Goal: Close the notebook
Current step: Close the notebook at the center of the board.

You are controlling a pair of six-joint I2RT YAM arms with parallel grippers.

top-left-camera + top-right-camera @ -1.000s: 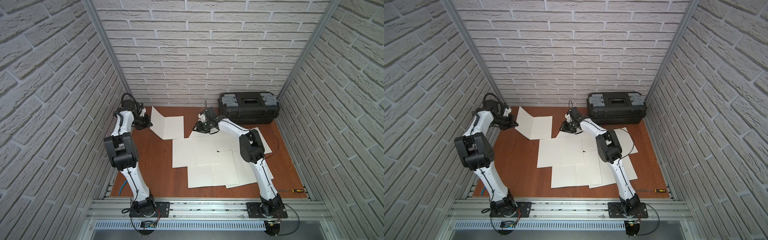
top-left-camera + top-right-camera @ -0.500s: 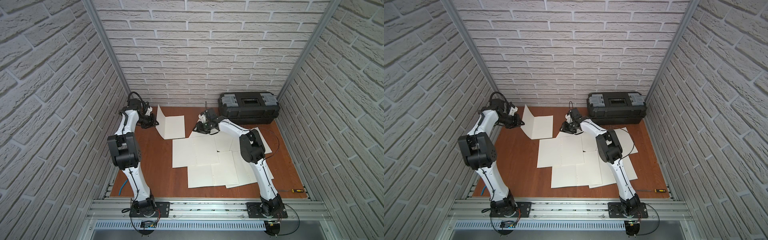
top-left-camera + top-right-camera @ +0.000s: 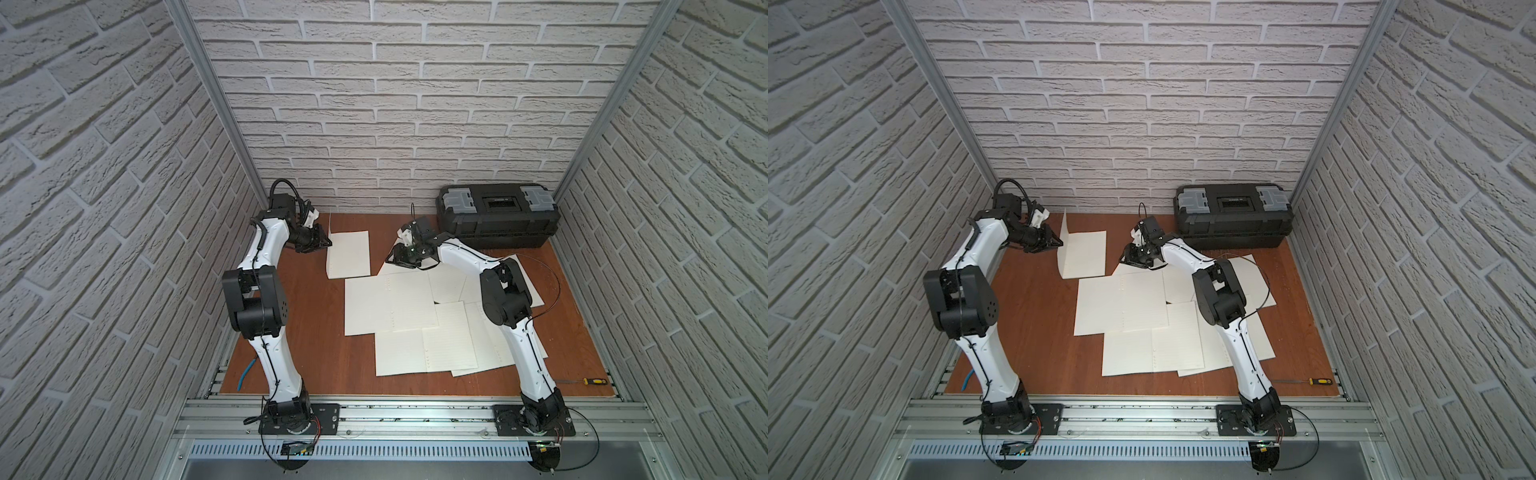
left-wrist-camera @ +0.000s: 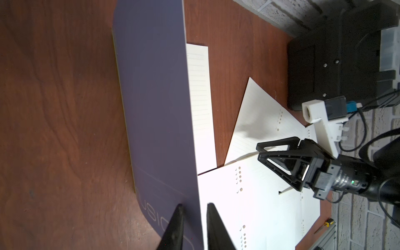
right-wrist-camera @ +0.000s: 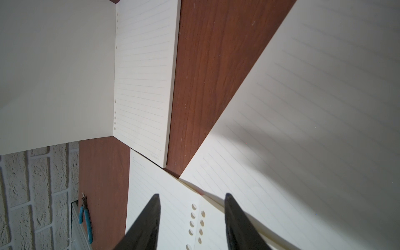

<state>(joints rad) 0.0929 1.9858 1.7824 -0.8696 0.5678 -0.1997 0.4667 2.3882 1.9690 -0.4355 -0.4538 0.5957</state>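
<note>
The notebook [image 3: 348, 253] lies at the back left of the table with its lined page up. Its purple cover [image 4: 155, 108] stands nearly upright on the left side in both top views [image 3: 1064, 232]. My left gripper [image 4: 194, 205] is at the cover's free edge, its fingers slightly open on either side of that edge; one finger [image 4: 176, 223] lies against the purple face. In a top view it sits left of the cover [image 3: 326, 243]. My right gripper [image 5: 192, 194] is open over loose punched sheets, right of the notebook [image 3: 392, 259], holding nothing.
Several loose lined sheets [image 3: 390, 303] cover the table's middle and right. A black toolbox [image 3: 496, 216] stands at the back right. A yellow-handled screwdriver [image 3: 590, 381] lies at the front right edge, and blue pliers [image 3: 245, 374] at the front left.
The left gripper moved right and swung the cover from a leftward tilt to nearly upright. Its jaws went from shut on the cover to slightly open. The right arm has not moved.
</note>
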